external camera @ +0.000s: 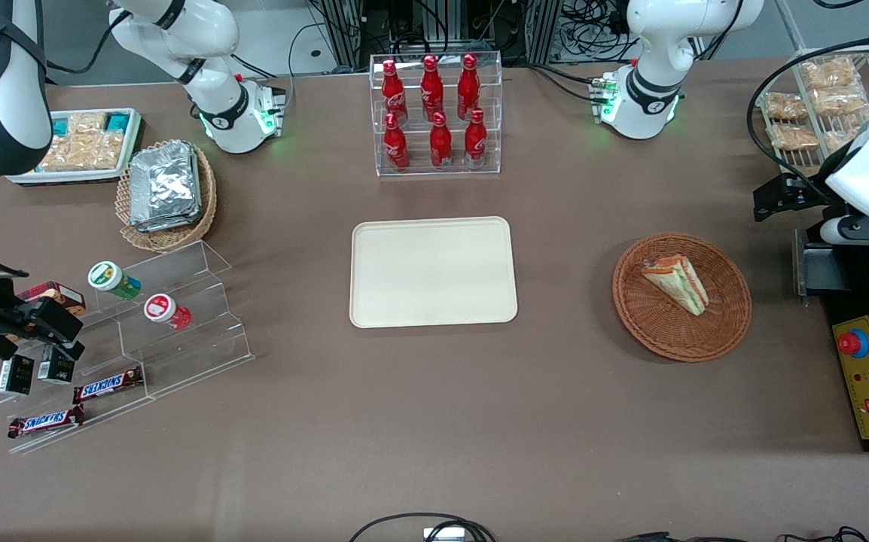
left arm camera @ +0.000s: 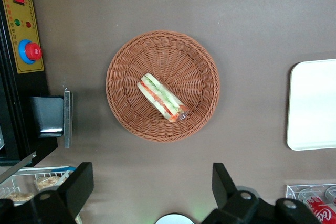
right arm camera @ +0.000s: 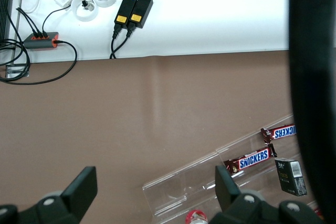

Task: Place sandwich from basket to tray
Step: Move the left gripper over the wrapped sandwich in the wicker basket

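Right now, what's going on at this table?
The left arm is starting a sandwich move. Its gripper hangs open, holding nothing, high above the basket. The sandwich lies in the basket, untouched. The tray sits at mid-table toward the parked arm's end from the basket, with nothing on it.

The tray (left arm camera: pixel 315 106) is cut off by the wrist picture's edge; the gripper (left arm camera: pixel 152 192) fingers are seen only in part

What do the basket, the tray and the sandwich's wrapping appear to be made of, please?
The basket looks like woven wicker, matte reddish-brown. The tray seems to be smooth matte plastic or fibre, cream. The sandwich appears wrapped in glossy clear film. The claw hangs open above the table beside the basket.
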Controlling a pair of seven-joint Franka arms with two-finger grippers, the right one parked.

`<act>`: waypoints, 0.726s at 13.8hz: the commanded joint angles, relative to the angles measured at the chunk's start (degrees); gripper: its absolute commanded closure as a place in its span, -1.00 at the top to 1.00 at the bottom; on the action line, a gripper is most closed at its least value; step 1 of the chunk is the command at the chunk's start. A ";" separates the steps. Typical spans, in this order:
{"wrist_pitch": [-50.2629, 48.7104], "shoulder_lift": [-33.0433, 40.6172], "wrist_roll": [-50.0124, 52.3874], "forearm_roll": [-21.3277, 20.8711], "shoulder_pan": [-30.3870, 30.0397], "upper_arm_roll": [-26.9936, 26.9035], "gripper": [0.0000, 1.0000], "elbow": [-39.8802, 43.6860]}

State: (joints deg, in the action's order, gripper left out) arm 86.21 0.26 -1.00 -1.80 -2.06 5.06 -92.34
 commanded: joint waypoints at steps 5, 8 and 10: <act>-0.08 -0.43 -0.68 -1.80 -0.23 0.39 1.00 0.85; 3.59 -0.96 5.53 -4.53 0.04 1.36 1.00 -3.87; 10.35 -0.70 11.34 -4.36 0.21 1.45 1.00 -10.63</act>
State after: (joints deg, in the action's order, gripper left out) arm 91.08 -0.91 5.26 -5.34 -1.98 6.08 -96.90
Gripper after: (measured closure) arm 0.000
